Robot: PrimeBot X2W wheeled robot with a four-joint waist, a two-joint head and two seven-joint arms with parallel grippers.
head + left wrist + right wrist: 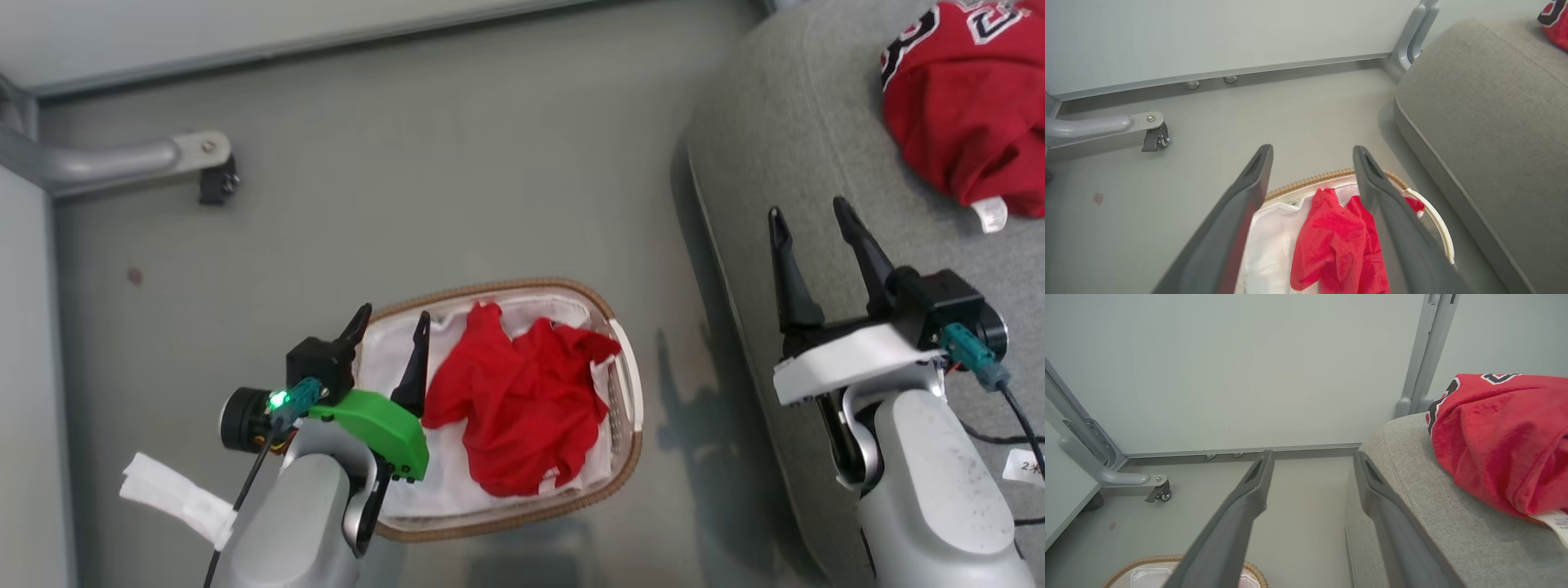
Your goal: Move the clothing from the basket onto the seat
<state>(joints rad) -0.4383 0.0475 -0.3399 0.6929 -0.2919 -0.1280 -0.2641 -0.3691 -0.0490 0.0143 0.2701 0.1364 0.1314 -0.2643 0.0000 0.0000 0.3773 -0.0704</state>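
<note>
One red jersey lies on the seat at upper right, the second jersey crumpled in the basket at lower centre, so with left gripper and right gripper both spread and empty, I would aim the left at its bunched middle, avoiding the white liner.

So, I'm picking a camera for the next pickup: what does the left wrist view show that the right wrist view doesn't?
Left wrist: the red jersey lying in the basket on the white liner. Right wrist: the white tag of the other jersey, which lies on the seat. Both: seat, basket rim, that seat jersey and the wheeled frame leg.
</note>
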